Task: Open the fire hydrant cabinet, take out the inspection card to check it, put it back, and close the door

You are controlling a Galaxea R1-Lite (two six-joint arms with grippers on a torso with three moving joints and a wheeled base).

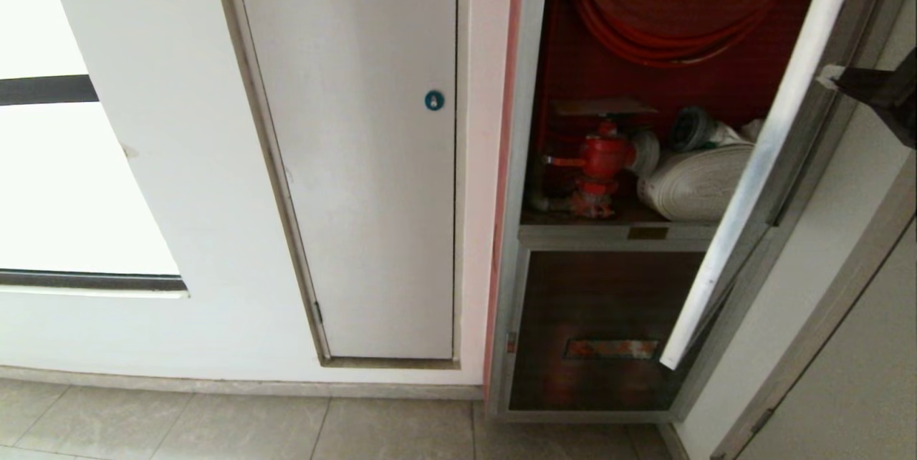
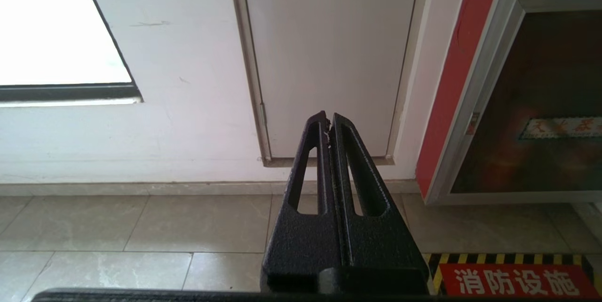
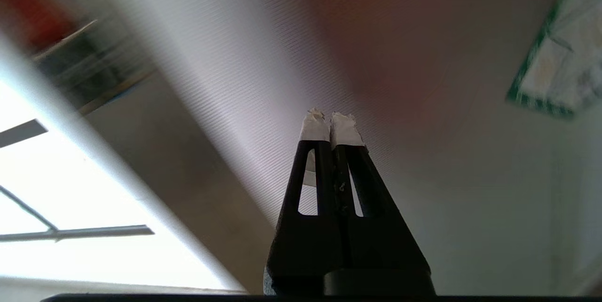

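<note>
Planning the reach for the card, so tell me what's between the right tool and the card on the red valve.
In the head view, the open door's pale edge stands between the right tool and the card atop the valve.

The fire hydrant cabinet [image 1: 559, 87] is red inside with a silver frame, holding a red valve [image 1: 600, 159] and white rolled hose [image 1: 698, 184], beside a white panel [image 1: 358, 159] with a blue lock [image 1: 434, 100].
</note>
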